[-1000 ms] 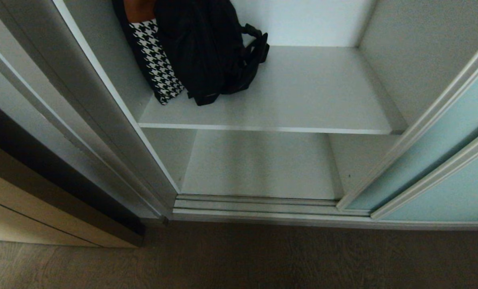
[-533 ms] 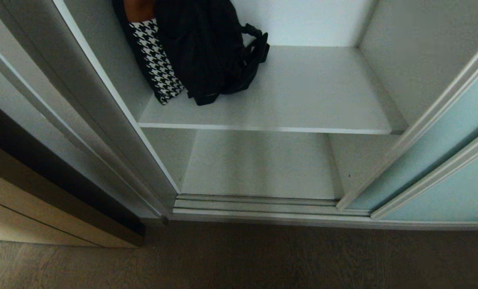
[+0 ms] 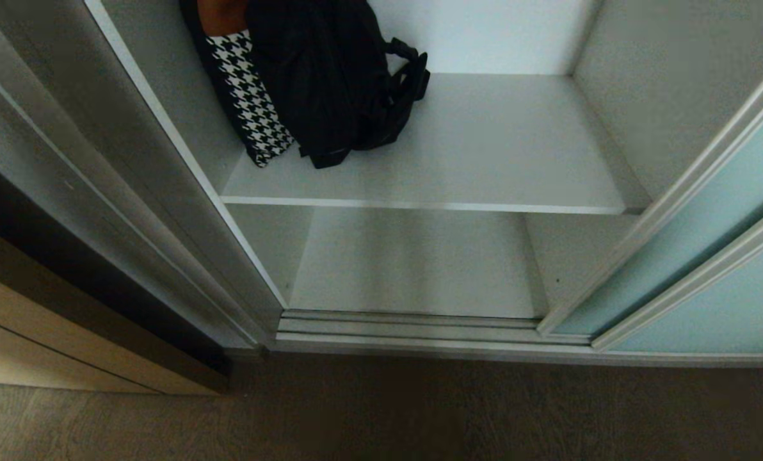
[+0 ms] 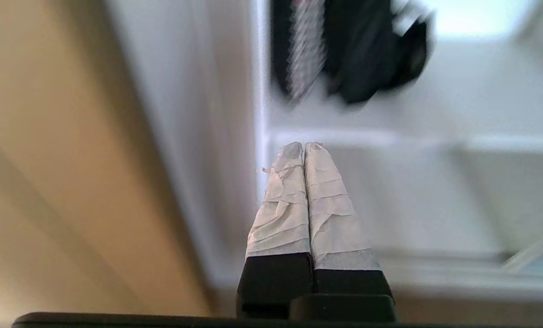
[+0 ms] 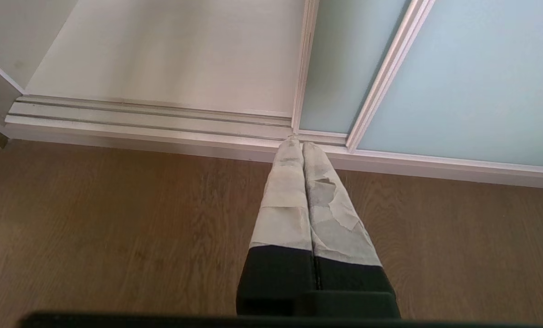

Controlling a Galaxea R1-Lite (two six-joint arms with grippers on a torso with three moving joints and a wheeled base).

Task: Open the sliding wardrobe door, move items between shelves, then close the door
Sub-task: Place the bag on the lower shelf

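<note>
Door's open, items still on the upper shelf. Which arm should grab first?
Left, probably. The left gripper, shut, faces the black bundle and houndstooth piece at the upper shelf's left end. The right gripper, shut, points at the floor track by the sliding door.

head: looked steeply down into open wardrobe | left wrist: faced upper shelf [image 4: 435, 114] | right wrist: low, faced floor track [image 5: 148, 118] | shared: lower shelf [image 3: 413, 262]

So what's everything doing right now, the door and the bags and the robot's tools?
sliding wardrobe door: slid open to the right
houndstooth piece: leaning at the upper shelf's left wall
black bundle: slumped beside it, on the upper shelf
lower shelf: bare
left tool: shut, holding nothing
right tool: shut, holding nothing
</note>
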